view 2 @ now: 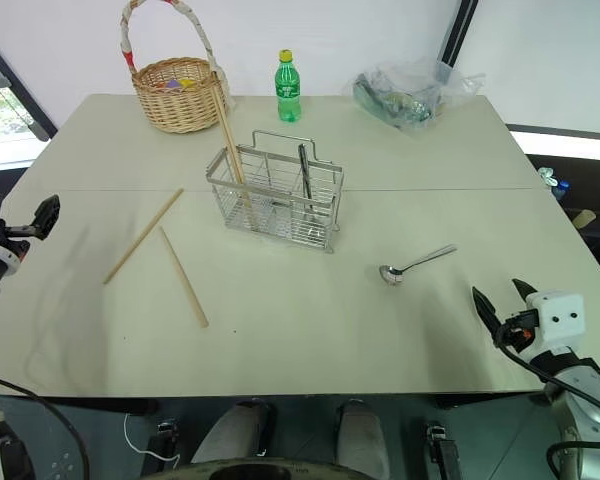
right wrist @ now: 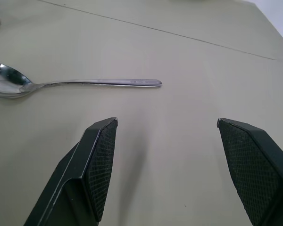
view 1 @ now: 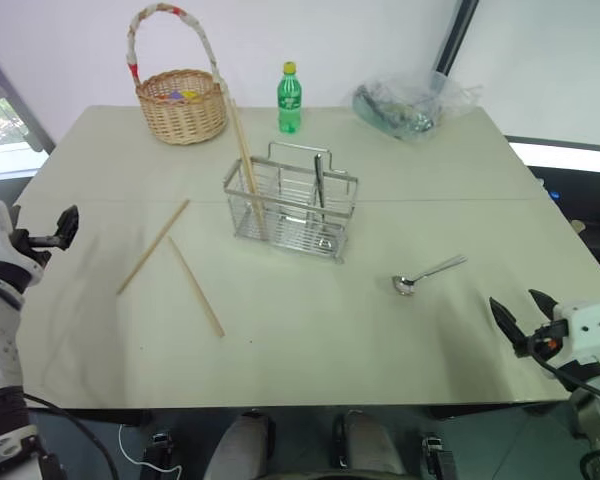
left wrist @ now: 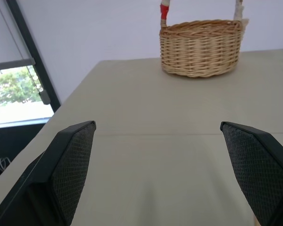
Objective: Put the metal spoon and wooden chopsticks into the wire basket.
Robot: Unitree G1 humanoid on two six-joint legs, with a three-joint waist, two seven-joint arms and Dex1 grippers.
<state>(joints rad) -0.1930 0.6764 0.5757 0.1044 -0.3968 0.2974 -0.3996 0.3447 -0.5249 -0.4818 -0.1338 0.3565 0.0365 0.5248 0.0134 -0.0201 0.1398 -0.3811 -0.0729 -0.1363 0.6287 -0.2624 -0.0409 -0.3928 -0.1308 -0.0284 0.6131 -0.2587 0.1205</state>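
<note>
spoon (view 1: 427, 273), chopsticks (view 1: 196, 285) beside basket (view 1: 291, 202)

The 2 head views looked forward and down over the whole table (view 1: 310, 340) from above its near edge, sharing almost the same scene. The left wrist view sat low, facing the wicker basket (left wrist: 201, 46) far across the tabletop. The right wrist view looked closely at the metal spoon (right wrist: 61, 84).

Bright, even light; soft shadows
</note>
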